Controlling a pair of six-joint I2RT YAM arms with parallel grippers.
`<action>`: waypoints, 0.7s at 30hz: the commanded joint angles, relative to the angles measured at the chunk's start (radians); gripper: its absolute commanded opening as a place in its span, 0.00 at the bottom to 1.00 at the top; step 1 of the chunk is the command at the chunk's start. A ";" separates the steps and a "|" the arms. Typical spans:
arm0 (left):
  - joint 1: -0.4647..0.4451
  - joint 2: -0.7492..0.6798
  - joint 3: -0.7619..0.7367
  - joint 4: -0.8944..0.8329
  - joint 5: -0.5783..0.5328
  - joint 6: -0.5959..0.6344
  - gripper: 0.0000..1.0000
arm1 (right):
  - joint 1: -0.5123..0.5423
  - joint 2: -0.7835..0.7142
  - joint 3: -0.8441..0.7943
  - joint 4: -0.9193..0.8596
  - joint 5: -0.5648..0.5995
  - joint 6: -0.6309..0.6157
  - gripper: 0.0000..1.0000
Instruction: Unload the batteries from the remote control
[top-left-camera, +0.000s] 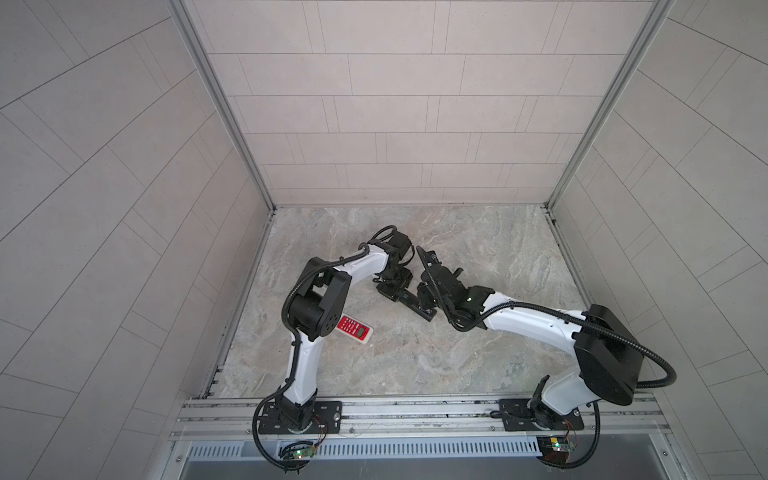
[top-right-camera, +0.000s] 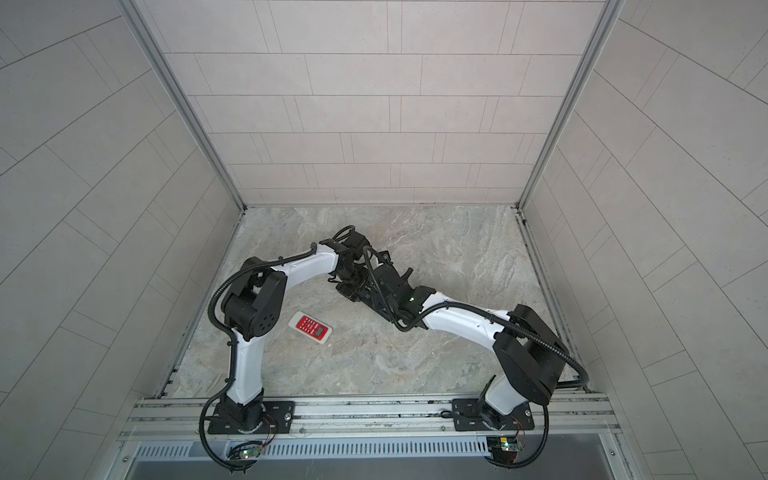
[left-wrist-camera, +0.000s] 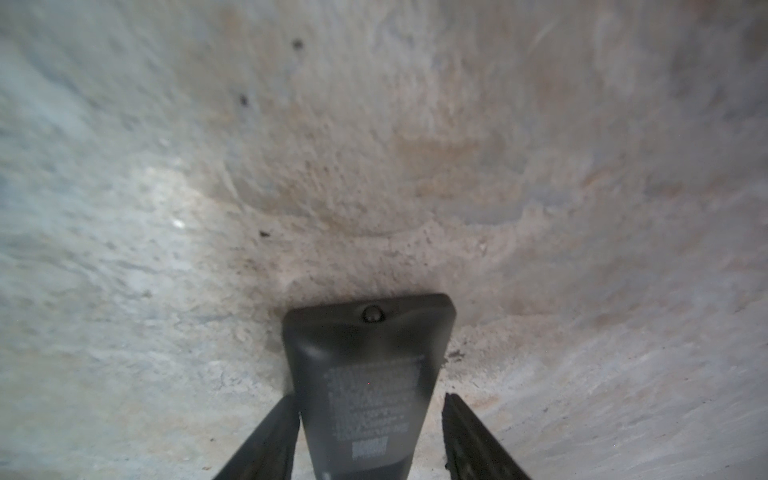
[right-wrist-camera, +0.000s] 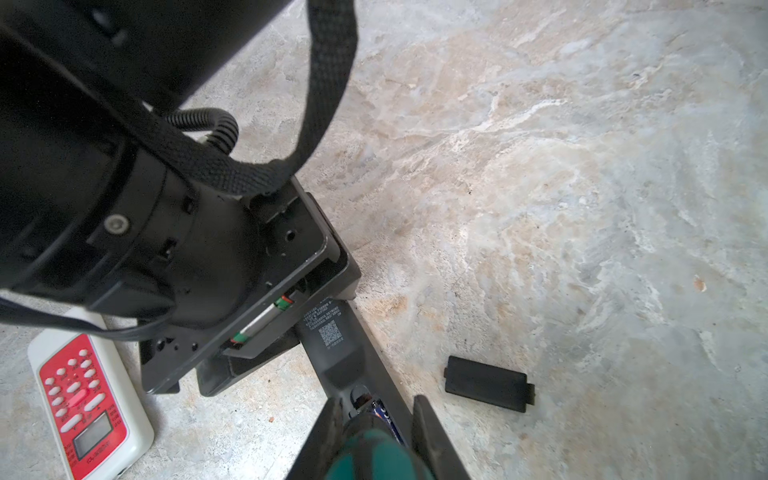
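Note:
A black remote control (right-wrist-camera: 332, 332) lies back-up on the table, with its battery bay uncovered. One dark blue-labelled battery (right-wrist-camera: 384, 413) shows inside the bay. My right gripper (right-wrist-camera: 378, 419) is shut on a green-handled screwdriver (right-wrist-camera: 374, 451), whose front end sits at that battery. My left gripper (left-wrist-camera: 369, 398) straddles the other end of the black remote control (left-wrist-camera: 370, 353). One finger touches its side and the other stands a little off it. In a top view both grippers meet over the remote control (top-left-camera: 411, 301) at mid-table.
A red-and-white remote (top-left-camera: 355, 330) (right-wrist-camera: 91, 395) lies face-up near the left arm's elbow. A small flat black cover plate (right-wrist-camera: 488, 384) rests on the marble table (top-left-camera: 457, 353) beside the black remote. Tiled walls close in three sides.

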 joint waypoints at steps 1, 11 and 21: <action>0.003 0.011 -0.014 -0.015 -0.006 -0.010 0.61 | 0.008 0.023 0.031 -0.021 -0.003 0.017 0.00; 0.003 0.011 -0.015 -0.017 -0.010 -0.014 0.59 | 0.008 0.033 0.056 -0.084 0.007 0.029 0.00; 0.003 0.008 -0.014 -0.021 -0.018 -0.020 0.59 | 0.008 0.021 0.090 -0.173 0.034 0.020 0.00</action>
